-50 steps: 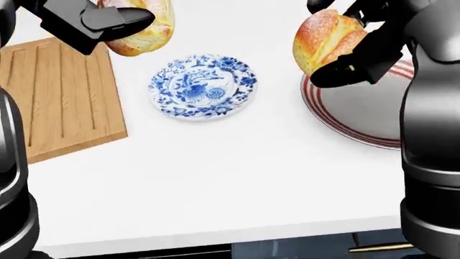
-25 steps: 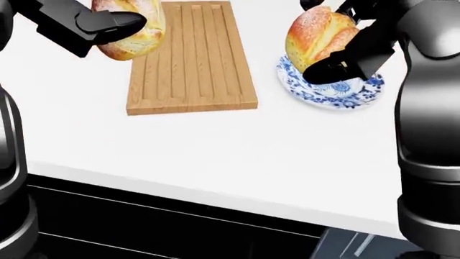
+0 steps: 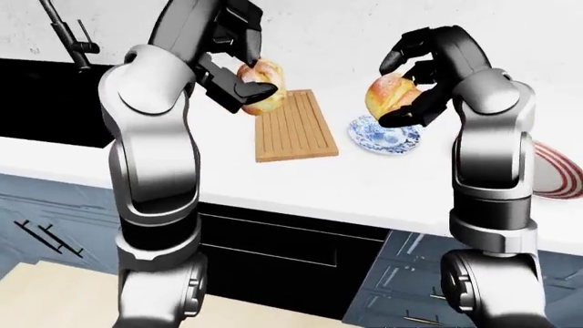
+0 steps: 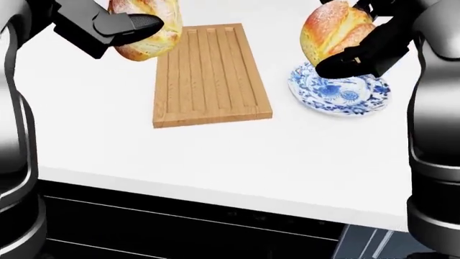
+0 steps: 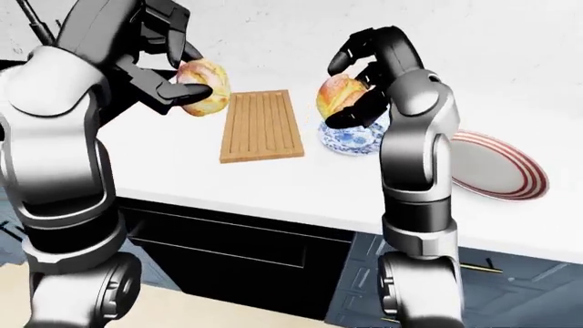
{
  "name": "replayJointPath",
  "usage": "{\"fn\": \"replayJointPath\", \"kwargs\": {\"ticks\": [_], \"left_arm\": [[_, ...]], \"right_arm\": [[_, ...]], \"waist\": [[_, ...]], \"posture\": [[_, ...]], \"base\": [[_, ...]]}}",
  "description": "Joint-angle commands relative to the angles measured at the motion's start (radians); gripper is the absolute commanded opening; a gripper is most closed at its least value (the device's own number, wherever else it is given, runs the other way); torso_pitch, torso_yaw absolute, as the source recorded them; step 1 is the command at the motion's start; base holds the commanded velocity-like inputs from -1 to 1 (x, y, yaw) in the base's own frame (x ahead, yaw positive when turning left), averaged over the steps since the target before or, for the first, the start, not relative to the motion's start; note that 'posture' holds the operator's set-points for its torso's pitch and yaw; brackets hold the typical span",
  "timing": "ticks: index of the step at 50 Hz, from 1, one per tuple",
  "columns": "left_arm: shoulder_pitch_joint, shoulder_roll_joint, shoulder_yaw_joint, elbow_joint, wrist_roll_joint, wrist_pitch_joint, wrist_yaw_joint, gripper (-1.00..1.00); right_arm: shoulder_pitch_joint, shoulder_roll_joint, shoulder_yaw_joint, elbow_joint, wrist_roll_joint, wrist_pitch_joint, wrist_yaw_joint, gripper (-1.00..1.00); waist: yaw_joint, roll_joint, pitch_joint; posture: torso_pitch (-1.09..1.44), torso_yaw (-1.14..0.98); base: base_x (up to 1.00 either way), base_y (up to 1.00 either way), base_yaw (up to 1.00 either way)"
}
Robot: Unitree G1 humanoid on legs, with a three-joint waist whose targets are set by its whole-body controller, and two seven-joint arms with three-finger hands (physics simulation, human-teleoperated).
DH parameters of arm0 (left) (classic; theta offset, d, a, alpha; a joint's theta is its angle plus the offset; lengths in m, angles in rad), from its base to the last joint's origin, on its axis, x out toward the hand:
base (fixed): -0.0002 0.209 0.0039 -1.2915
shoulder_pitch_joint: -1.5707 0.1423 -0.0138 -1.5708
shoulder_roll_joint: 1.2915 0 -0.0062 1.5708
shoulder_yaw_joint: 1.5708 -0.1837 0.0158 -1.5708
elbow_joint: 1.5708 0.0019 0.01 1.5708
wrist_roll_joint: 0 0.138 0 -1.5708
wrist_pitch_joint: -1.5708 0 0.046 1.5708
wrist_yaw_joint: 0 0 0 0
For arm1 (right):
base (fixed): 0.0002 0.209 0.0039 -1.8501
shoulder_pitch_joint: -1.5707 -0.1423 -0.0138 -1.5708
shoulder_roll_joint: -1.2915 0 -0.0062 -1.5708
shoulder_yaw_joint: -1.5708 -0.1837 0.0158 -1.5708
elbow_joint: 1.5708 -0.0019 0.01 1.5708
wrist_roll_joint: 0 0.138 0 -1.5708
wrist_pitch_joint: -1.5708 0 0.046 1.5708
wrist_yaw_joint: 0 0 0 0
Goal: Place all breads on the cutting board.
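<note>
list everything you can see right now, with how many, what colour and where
Breads: 2, golden-brown; left bread held above the counter at the board's left edge, right bread held above the blue plate.
Board: 1, light wood, on the counter, nothing on it.
Blue plate: 1, blue and white, right of the board.
Striped plate: 1, white with red rings, far right in the right-eye view.
Counter: 1, white.
Faucet: 1, dark, top left in the left-eye view.
Left hand: black, gripping the left bread.
Right hand: black, gripping the right bread.
</note>
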State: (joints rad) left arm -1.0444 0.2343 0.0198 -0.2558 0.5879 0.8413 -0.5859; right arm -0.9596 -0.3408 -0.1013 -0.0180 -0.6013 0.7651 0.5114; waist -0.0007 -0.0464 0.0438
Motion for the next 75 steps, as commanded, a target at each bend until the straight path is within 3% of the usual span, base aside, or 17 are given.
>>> {"fn": "replayJointPath", "kwargs": {"ticks": [1,7,11,12,13,21,26,27,32,36,46,51,61,64,65,68,75], "left_arm": [[-0.034,0.012,0.022,-0.020,0.016,-0.014,0.018,-1.00],[-0.030,0.008,0.022,-0.015,0.015,-0.019,0.023,-1.00],[-0.030,0.006,0.021,-0.014,0.015,-0.021,0.025,-1.00],[-0.030,0.006,0.021,-0.014,0.015,-0.021,0.025,-1.00],[-0.030,0.006,0.021,-0.013,0.014,-0.021,0.025,-1.00],[-0.023,0.004,0.021,-0.013,0.011,-0.026,0.030,-1.00],[-0.024,0.001,0.018,-0.010,0.012,-0.028,0.031,-1.00],[-0.024,0.001,0.018,-0.012,0.013,-0.026,0.030,-1.00],[-0.026,0.004,0.020,-0.017,0.015,-0.021,0.026,-1.00],[-0.029,0.007,0.019,-0.021,0.018,-0.018,0.020,-1.00],[-0.033,0.011,0.023,-0.021,0.022,-0.019,0.012,-1.00],[-0.031,0.011,0.022,-0.027,0.023,-0.015,0.010,-1.00],[-0.024,0.005,0.020,-0.015,0.020,-0.027,0.020,-1.00],[-0.023,0.001,0.019,-0.014,0.020,-0.029,0.022,-1.00],[-0.021,-0.001,0.017,-0.012,0.020,-0.032,0.024,-1.00],[-0.021,-0.004,0.016,-0.013,0.021,-0.029,0.025,-1.00],[-0.024,-0.013,0.011,-0.005,0.020,-0.035,0.031,-1.00]], "right_arm": [[-0.034,-0.003,0.005,-0.031,0.003,-0.023,-0.002,-1.00],[-0.034,-0.003,0.000,-0.021,0.010,-0.033,-0.012,-1.00],[-0.036,-0.004,-0.001,-0.023,0.016,-0.030,-0.015,-1.00],[-0.036,-0.004,-0.001,-0.023,0.016,-0.029,-0.016,-1.00],[-0.036,-0.004,-0.001,-0.022,0.017,-0.029,-0.018,-1.00],[-0.039,-0.007,-0.015,-0.014,0.048,-0.023,-0.041,-1.00],[-0.039,-0.009,-0.017,-0.010,0.072,-0.009,-0.054,-1.00],[-0.037,-0.010,-0.016,-0.012,0.075,-0.006,-0.055,-1.00],[-0.040,-0.017,-0.011,-0.011,0.083,0.000,-0.062,-1.00],[-0.044,-0.017,-0.009,-0.012,0.086,0.006,-0.065,-1.00],[-0.035,-0.015,0.000,-0.017,0.066,-0.021,-0.064,-1.00],[-0.037,-0.012,-0.001,-0.016,0.061,-0.024,-0.066,-1.00],[-0.043,-0.012,-0.014,-0.010,0.074,-0.022,-0.074,-1.00],[-0.039,-0.012,-0.016,-0.007,0.085,-0.022,-0.084,-1.00],[-0.036,-0.012,-0.014,-0.008,0.087,-0.024,-0.086,-1.00],[-0.035,-0.013,-0.016,-0.004,0.093,-0.029,-0.096,-1.00],[-0.023,-0.015,-0.017,0.015,0.106,-0.047,-0.121,-1.00]], "waist": [[0.007,-0.001,-0.017],[-0.002,0.048,-0.011],[-0.013,0.164,-0.034],[-0.009,0.103,-0.014],[-0.015,0.123,-0.015],[-0.008,0.069,0.003],[0.014,-0.015,-0.022],[0.009,0.047,-0.011],[-0.032,0.113,-0.028],[-0.019,-0.021,-0.016],[-0.007,0.003,0.032],[-0.008,0.001,-0.048],[-0.020,0.036,-0.021],[-0.018,0.134,0.001],[-0.019,0.091,0.000],[-0.014,0.075,-0.027],[0.011,0.019,-0.008]], "posture": [[0.00,0.00],[0.00,0.00],[0.00,0.00],[0.00,0.00],[0.00,0.00],[0.00,0.00],[0.00,0.00],[0.00,0.00],[0.00,0.00],[0.00,0.00],[0.00,0.00],[0.00,0.00],[0.00,0.00],[0.00,0.00],[0.00,0.00],[0.00,0.00],[0.00,0.00]], "base": [[0.18,0.16,0.00],[0.19,0.23,0.00],[0.20,0.24,0.00],[0.19,0.23,0.00],[0.20,0.24,0.00],[0.10,0.08,0.00],[0.00,-0.06,0.00],[0.00,-0.41,0.00],[0.00,-0.53,-0.14],[0.00,0.00,-0.63],[0.00,0.00,-0.11],[0.00,0.31,0.00],[0.00,0.39,0.00],[0.00,0.00,0.00],[0.00,0.00,0.00],[0.00,0.00,0.00],[0.00,0.00,0.00]]}}
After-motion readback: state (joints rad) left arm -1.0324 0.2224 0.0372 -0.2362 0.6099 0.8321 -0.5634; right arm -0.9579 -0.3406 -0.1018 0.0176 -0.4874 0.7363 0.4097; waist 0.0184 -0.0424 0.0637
